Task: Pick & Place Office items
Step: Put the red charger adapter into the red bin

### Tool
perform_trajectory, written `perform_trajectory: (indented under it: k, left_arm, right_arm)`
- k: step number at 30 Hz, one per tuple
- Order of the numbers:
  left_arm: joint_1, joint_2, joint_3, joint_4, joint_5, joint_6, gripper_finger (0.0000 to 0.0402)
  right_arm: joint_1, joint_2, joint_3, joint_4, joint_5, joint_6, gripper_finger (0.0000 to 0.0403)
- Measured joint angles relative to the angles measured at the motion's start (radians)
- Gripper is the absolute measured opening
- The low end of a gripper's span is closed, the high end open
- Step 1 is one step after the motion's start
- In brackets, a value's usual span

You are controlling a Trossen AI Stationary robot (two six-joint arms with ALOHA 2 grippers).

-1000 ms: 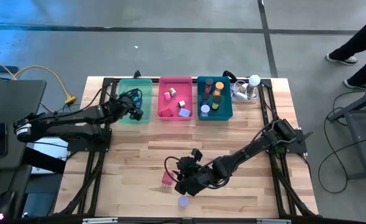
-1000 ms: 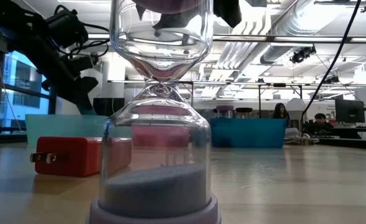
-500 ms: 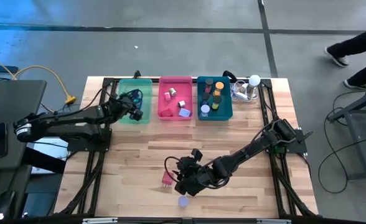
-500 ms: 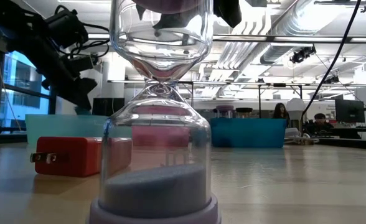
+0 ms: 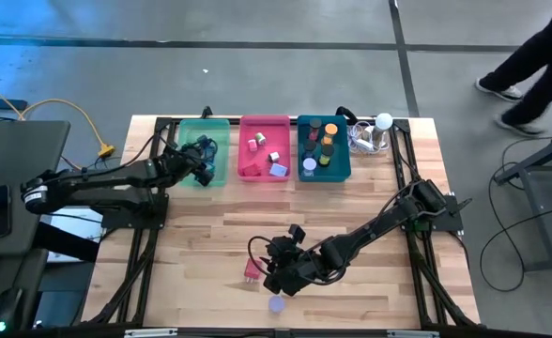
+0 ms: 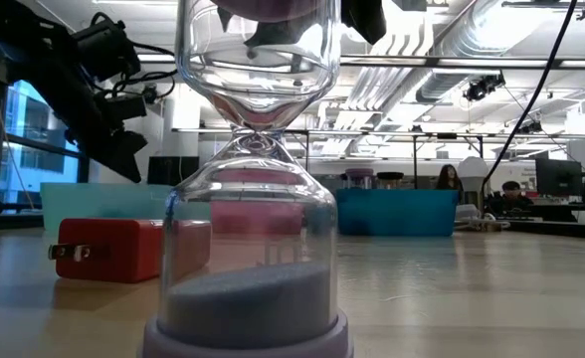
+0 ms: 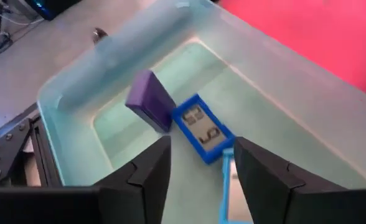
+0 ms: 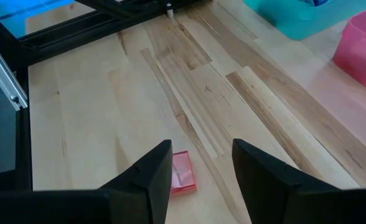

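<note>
High view: my left gripper (image 5: 204, 156) hangs over the green tray (image 5: 188, 176) at the far left, jaws parted and empty. Left wrist view shows a purple block (image 7: 149, 100) and a blue clock (image 7: 204, 128) lying on the tray floor, touching each other, with bare floor toward the walls. My right gripper (image 5: 274, 273) hangs well above the table near the table's (image 5: 201, 235) near edge, jaws parted around nothing. A red plug (image 8: 182, 172) lies just left of it, and an hourglass (image 6: 256, 189) stands just nearer. Wide bare wood lies between the trays and me
</note>
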Motion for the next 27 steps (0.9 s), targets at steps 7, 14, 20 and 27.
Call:
perform_trajectory:
  k: [7, 14, 20, 27]
  left_arm:
    - [-0.128, -0.001, 0.012, -0.01, 0.023, -0.045, 0.0181]
    - [-0.338, -0.019, 0.092, -0.084, 0.417, 0.017, 0.0181]
    - [-0.548, -0.018, 0.139, -0.133, 0.589, 0.086, 0.0181]
    - [-0.701, -0.018, 0.14, -0.133, 0.547, -0.003, 0.0181]
  right_arm:
    - [0.0, 0.0, 0.0, 0.0, 0.0, 0.0, 0.0155]
    - [0.0, 0.0, 0.0, 0.0, 0.0, 0.0, 0.0155]
    - [0.001, 0.0, 0.0, 0.0, 0.0, 0.0, 0.0155]
    - [0.001, 0.0, 0.0, 0.0, 0.0, 0.0, 0.0155]
